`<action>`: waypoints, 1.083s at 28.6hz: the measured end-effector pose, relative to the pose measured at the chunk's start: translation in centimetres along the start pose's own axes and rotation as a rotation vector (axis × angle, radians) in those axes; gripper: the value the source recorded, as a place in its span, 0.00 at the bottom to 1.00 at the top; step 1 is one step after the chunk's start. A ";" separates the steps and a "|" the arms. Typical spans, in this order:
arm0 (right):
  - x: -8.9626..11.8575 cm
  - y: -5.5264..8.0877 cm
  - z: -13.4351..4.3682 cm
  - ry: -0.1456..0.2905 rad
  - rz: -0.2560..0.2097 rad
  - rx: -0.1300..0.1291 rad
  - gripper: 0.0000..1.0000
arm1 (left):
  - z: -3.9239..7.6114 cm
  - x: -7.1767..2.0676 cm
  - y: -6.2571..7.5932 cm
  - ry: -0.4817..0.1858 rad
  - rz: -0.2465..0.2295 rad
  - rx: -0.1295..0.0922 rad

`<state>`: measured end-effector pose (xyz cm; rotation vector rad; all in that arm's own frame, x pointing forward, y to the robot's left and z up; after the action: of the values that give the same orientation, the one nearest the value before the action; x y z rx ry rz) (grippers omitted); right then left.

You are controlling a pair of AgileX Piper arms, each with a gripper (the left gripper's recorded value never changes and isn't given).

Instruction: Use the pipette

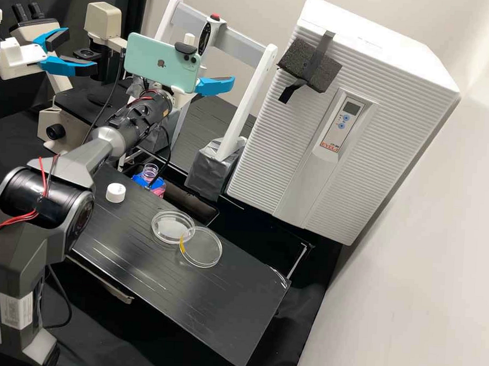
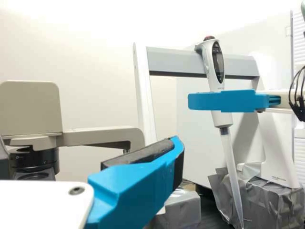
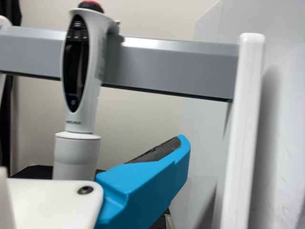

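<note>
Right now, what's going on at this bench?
Two robot arms are at a lab bench with a pipette hanging on its stand. The right gripper is at the pipette's body; whether it grips is unclear. The left gripper is by the microscope, jaws open. Two clear dishes lie on the black tray, an uncapped bottle at its far edge.

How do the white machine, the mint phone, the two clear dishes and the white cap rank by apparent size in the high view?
1. white machine
2. mint phone
3. farther dish and nearer dish: about alike, so not ranked against each other
4. white cap
</note>
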<state>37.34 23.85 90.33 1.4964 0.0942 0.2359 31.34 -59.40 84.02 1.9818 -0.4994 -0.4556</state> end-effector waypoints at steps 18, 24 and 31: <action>0.1 0.1 0.0 0.001 0.004 -0.001 0.00 | 0.0 -0.08 -0.1 0.001 -0.004 -0.001; 0.1 0.1 0.0 0.001 0.004 -0.001 0.00 | 0.0 -0.19 -0.3 0.003 -0.010 -0.003; 0.1 0.1 0.0 0.001 0.004 -0.001 0.00 | -0.1 -0.33 -0.5 0.006 -0.018 -0.009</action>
<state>37.40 23.90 90.45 1.4952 0.0921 0.2399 31.17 -58.96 83.62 1.9794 -0.4756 -0.4621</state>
